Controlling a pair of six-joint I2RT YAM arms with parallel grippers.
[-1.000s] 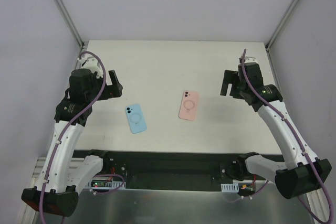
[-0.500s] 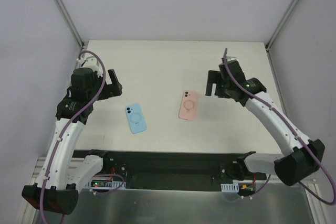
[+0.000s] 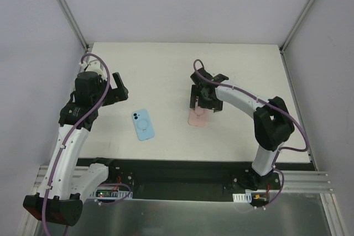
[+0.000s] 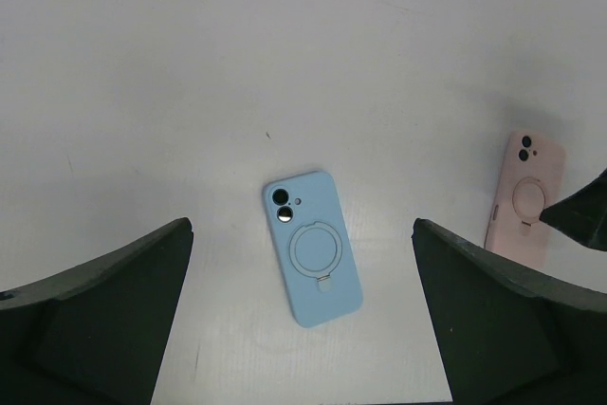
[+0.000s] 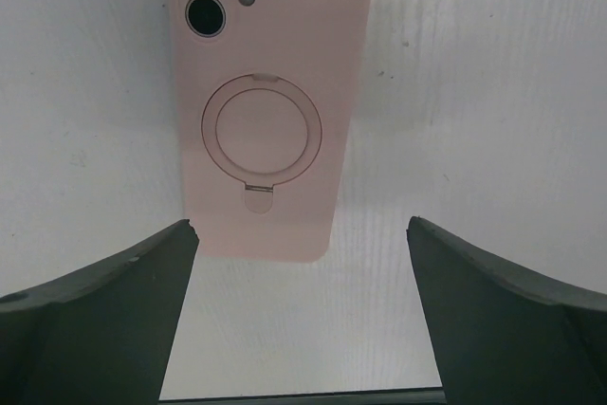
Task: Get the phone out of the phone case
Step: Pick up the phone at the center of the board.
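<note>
A pink phone case (image 3: 196, 119) with the phone in it lies face down at mid-table. It fills the upper part of the right wrist view (image 5: 268, 111), ring stand and camera holes up. My right gripper (image 3: 202, 99) hangs open just over the pink case's far end, empty; in its own view (image 5: 302, 320) the jaws stand wide apart. A light blue cased phone (image 3: 143, 125) lies face down to the left, also in the left wrist view (image 4: 311, 248). My left gripper (image 3: 119, 90) is open and empty, up and to the left of the blue one.
The white table (image 3: 166, 64) is bounded by grey walls with metal posts at the back corners. The pink case shows at the right of the left wrist view (image 4: 526, 201), with a dark part of the right gripper (image 4: 580, 215) beside it.
My right arm has swung left from the table's right side to over the pink case. My left arm has barely moved. Neither phone has moved.
</note>
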